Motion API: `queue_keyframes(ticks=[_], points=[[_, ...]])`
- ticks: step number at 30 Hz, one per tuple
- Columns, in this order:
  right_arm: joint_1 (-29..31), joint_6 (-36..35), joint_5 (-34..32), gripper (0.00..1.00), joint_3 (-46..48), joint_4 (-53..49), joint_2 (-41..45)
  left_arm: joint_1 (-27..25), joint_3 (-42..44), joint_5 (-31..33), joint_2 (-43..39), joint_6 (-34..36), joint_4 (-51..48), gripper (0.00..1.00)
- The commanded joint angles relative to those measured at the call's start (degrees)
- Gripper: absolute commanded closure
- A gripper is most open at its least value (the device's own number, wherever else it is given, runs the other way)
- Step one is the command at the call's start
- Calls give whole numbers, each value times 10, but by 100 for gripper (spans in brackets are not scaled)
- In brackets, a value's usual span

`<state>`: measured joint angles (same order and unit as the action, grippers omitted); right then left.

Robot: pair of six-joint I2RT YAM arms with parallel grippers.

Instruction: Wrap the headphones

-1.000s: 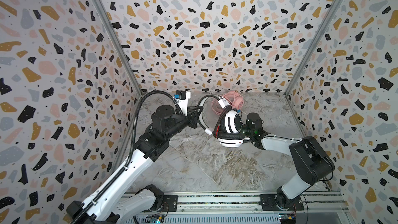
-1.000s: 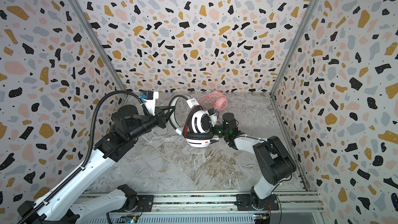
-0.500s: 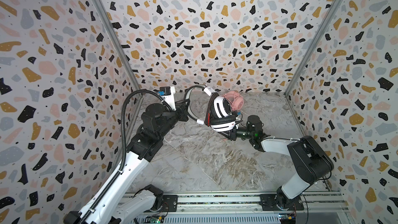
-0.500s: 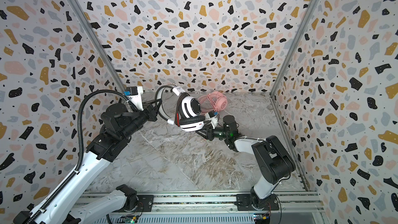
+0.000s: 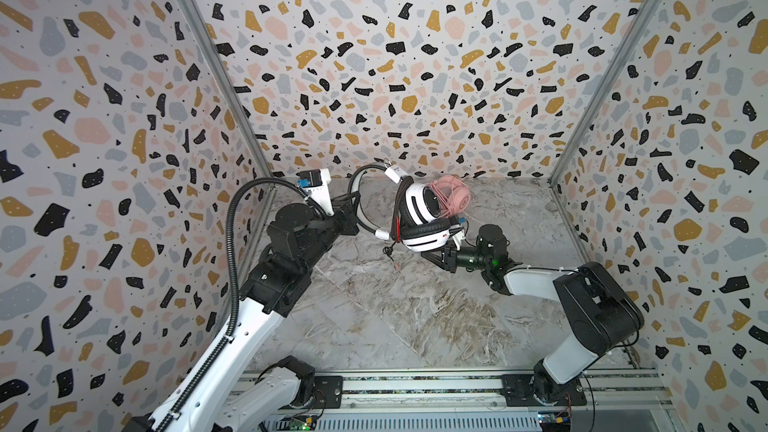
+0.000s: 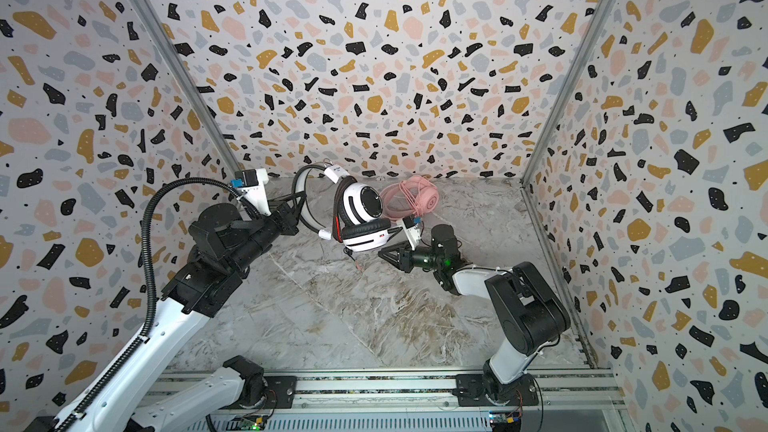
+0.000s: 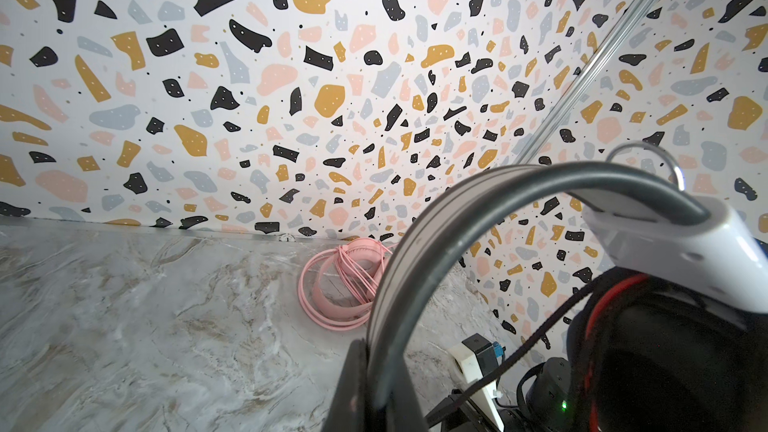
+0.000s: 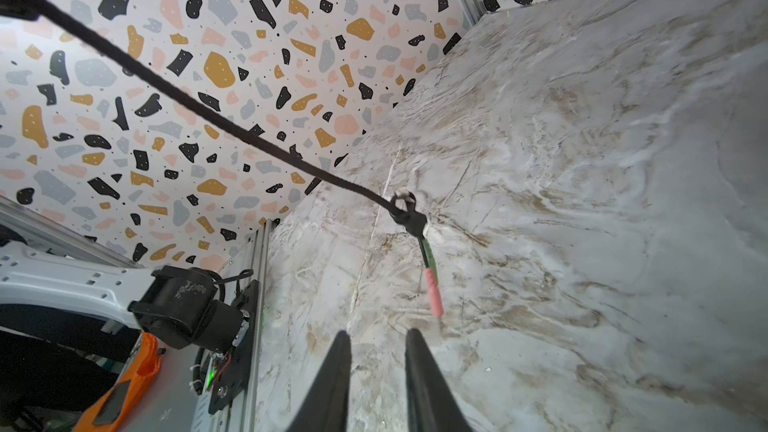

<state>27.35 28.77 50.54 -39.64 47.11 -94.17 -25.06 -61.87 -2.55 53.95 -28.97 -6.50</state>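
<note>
Since a second ago the white headset (image 5: 419, 205) has been carried up and toward the left of the frame, off the tips of the right hand (image 5: 430, 254), which it then sat against. It now hangs at the centre of both top views, apparently clear of the desk (image 5: 374, 326). The left hand (image 5: 352, 218) is clamped on its headband (image 7: 415, 243), left of centre. The right hand sits just below and right of the headset with its jaws a little apart and nothing between them; the right wrist view confirms this (image 8: 376, 351). In that view the black cable (image 8: 208, 114) runs slackly from the upper left of the frame to centre, ending in loose plugs (image 8: 432, 288) ahead of the open tips. Black and red turns show between the ear cups. In my judgement most of the cable is wound and only a short tail is unsecured, so the right hand must retake that end before any further turn. The pink headset (image 5: 451, 201) lies on the desk by the back wall (image 5: 415, 76), just right of centre, partly hidden behind the white one, its cable looped over it (image 7: 345, 284); it looks finished. No container is in view.
</note>
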Motion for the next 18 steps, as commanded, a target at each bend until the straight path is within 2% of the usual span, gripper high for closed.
queue_keyframes(ticks=[1, 6, 11, 14, 18], points=[[7, -14, 3, 65, -10, -10, 8, 4, -7, -15, -7, -32, 68, 100], [37, -72, -18, 56, -35, -78, 2, 4, -9, -20, -3, -37, 73, 100], [65, -109, -76, 45, -44, -113, -8, 5, -9, -25, 1, -44, 77, 100], [65, -115, -113, 44, -42, -121, -16, 5, -7, -31, 1, -50, 83, 100], [66, -158, -166, 44, -47, -170, -10, 5, 3, -34, -3, -56, 89, 100]])
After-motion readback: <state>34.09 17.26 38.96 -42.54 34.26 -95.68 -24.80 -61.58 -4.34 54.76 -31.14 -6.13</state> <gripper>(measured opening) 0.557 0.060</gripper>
